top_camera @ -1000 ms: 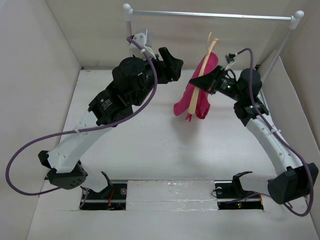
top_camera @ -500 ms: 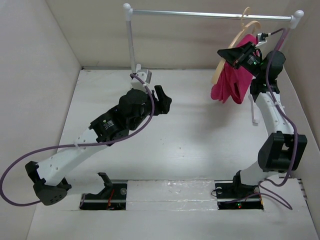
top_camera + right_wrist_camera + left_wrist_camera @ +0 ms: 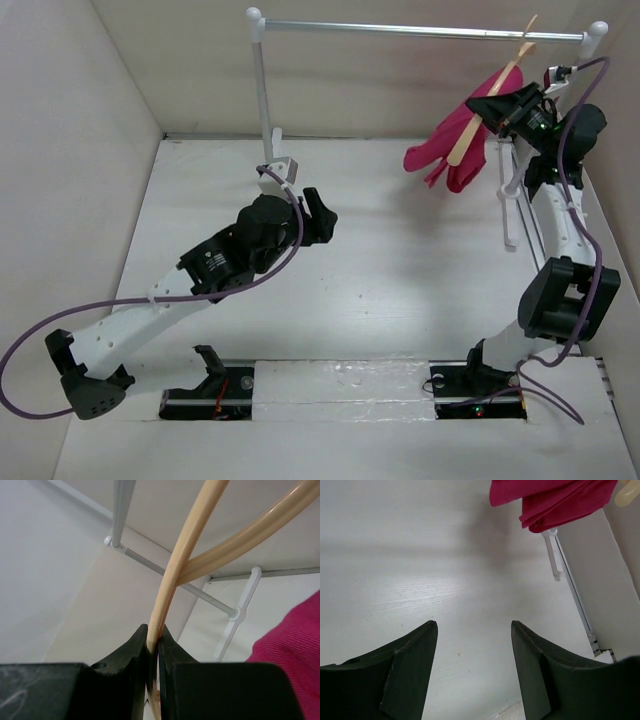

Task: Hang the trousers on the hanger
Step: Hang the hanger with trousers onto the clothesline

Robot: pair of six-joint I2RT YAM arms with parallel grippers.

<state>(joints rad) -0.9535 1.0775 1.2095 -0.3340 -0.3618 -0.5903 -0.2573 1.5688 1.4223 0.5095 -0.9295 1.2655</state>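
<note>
While bright magenta cloth trousers [image 3: 450, 155] drape the slim tan wooden hanger [image 3: 493, 98] at the white-and-silver clothes rail [image 3: 400, 29], the left gripper [image 3: 320, 208] sits well apart from it. Its wrist view shows fingers [image 3: 410, 670] spread. The right wrist view shows the right gripper [image 3: 154, 636] pinching the hanger; seat it squarely on the rail before releasing.

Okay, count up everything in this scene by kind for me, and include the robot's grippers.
Magenta-pink cloth trousers: 1
Pale tan wooden clothes hanger: 1
White-and-silver clothes rail: 1
Black two-finger grippers: 2, the left gripper and the right gripper
Total: 5
</note>
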